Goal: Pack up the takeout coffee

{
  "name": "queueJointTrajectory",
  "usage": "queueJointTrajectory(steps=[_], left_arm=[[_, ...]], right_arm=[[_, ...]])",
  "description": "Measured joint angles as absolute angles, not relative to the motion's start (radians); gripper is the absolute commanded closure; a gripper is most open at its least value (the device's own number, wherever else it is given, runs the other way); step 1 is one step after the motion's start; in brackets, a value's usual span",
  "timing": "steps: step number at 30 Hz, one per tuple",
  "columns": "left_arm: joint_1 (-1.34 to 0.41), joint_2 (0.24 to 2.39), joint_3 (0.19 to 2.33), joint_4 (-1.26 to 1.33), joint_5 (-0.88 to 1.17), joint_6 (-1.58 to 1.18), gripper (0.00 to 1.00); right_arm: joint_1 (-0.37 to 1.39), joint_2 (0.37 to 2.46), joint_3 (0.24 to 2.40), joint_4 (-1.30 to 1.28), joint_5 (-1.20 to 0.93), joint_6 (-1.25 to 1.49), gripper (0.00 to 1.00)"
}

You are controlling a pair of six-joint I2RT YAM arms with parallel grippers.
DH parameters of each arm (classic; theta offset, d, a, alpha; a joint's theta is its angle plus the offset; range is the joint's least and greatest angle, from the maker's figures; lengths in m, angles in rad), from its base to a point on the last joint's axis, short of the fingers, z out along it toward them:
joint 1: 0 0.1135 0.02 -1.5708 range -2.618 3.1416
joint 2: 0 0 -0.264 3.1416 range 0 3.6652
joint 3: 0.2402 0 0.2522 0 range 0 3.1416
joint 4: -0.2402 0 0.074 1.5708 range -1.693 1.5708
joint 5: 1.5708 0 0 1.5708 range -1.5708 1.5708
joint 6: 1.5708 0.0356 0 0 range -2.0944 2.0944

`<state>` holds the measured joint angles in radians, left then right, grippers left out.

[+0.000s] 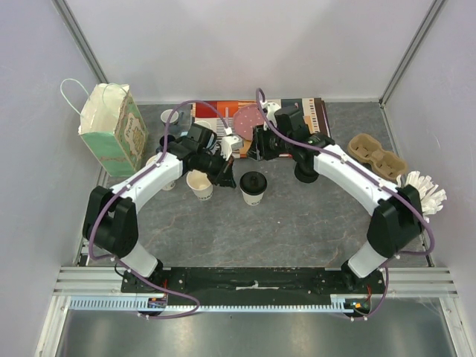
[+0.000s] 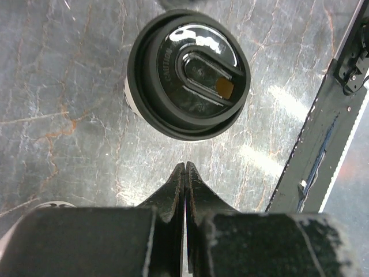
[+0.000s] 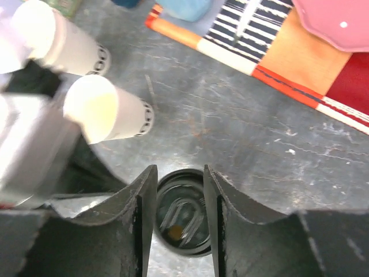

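Lidded cup (image 1: 253,187) stands upright mid-table, black lid (image 2: 188,73) on, w/ an open cup (image 1: 199,184) just beside it on its left. My right gripper (image 3: 180,170) hangs above it, fingers partly spread, holding nothing; the lid shows betw. them, cup axis vertical. Left gripper (image 2: 184,173) is pinched closed, empty, near the cup's side, not touching. Right arm looks better placed. Cup wall is hidden under the lid, so I can't judge the height gap. Cardboard carrier (image 1: 379,156) sits well apart, far right.
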<state>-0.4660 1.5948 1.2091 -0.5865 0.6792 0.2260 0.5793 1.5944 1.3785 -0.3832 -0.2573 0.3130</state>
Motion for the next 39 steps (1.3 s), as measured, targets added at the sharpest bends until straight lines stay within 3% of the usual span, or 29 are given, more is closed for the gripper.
queueJointTrajectory(steps=[7,12,37,38,39], left_arm=[[-0.466,1.604,1.149,-0.595,0.683,0.226,0.97],[-0.472,1.659,1.139,-0.588,0.683,0.226,0.97],[-0.506,1.819,1.266,-0.530,0.735,0.181,0.97],[-0.506,1.819,1.272,-0.530,0.735,0.181,0.97],[-0.505,1.819,1.276,-0.529,0.734,0.181,0.97]], right_arm=[[0.559,1.755,1.393,-0.417,-0.225,0.311,0.57],[0.559,1.746,1.341,-0.428,-0.195,0.342,0.60],[0.556,1.349,1.007,-0.493,-0.061,0.601,0.60],[0.556,1.331,1.007,-0.500,-0.054,0.590,0.61],[0.556,1.316,1.010,-0.507,-0.054,0.570,0.73]])
